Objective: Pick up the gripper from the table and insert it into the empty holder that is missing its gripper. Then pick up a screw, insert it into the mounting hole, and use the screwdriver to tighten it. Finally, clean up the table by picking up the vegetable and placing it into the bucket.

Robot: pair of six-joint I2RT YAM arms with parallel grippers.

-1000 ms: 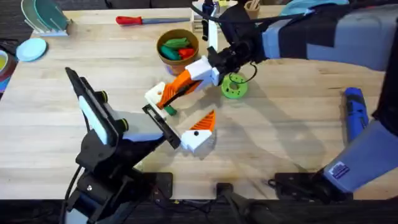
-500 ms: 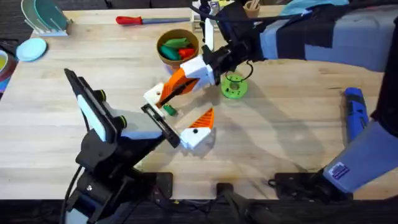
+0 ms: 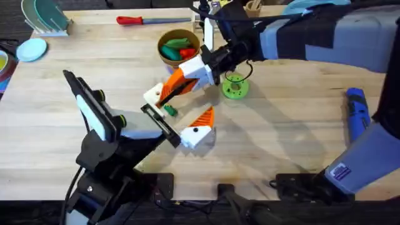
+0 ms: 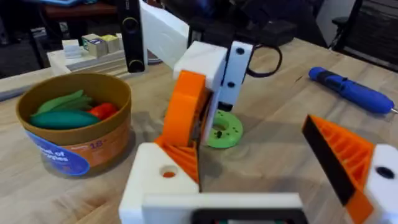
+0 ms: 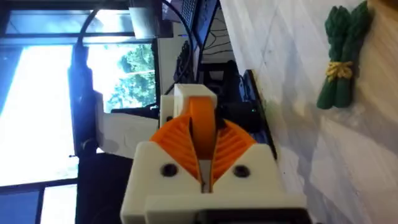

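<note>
Clamped on the gripper (image 5: 200, 119) are the ribbed pads of my right gripper (image 3: 189, 75), which reaches across to the middle of the table. My left gripper (image 3: 175, 114) stands wide open, one finger with its orange pad on the near right, the other being the holder (image 3: 153, 95), bare and white, on the far left.

The orange tip sits tilted with its lower end against the top of the holder; whether it has seated I cannot tell. I judge it light, stiff and rather smooth, so a hold across its flat sides suits it, and it could twist between the pads if pushed in off line. The holder is rigid plastic and should not give, so the tip must meet it squarely.

The vegetable (image 3: 169, 110) lies on the table just near of the holder, between my left fingers. It looks tiny and light, a bundle best pinched across its middle. The bucket (image 3: 164, 57), with toy vegetables in it, stands just beyond, and the screwdriver (image 3: 356, 111) well to the right
</note>
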